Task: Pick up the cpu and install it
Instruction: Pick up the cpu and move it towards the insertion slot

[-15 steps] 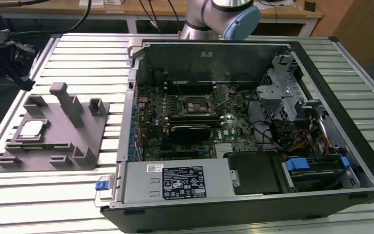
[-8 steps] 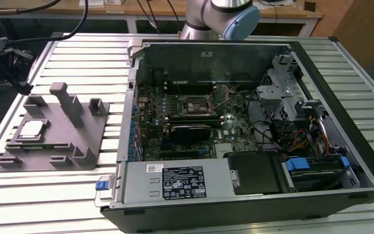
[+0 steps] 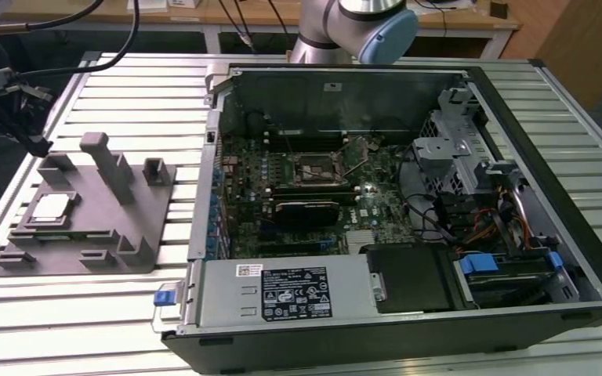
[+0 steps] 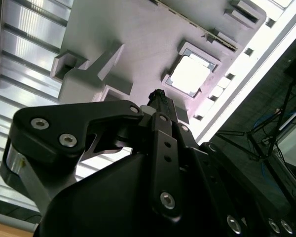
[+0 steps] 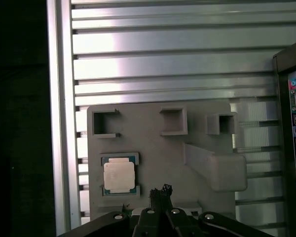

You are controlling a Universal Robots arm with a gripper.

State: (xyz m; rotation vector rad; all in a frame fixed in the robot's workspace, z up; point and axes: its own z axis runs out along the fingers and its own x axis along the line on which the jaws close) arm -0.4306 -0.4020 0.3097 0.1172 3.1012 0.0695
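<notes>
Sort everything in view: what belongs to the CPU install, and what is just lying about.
Belongs to the job:
cpu, lying in the grey tray
socket inside the case
gripper

Just lying about:
power supply
drive cage
black block beside the socket
slatted table

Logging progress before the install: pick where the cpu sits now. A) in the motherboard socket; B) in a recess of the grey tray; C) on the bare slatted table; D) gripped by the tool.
B: in the first wrist view the cpu lies flat in a square recess of the grey tray.
</notes>
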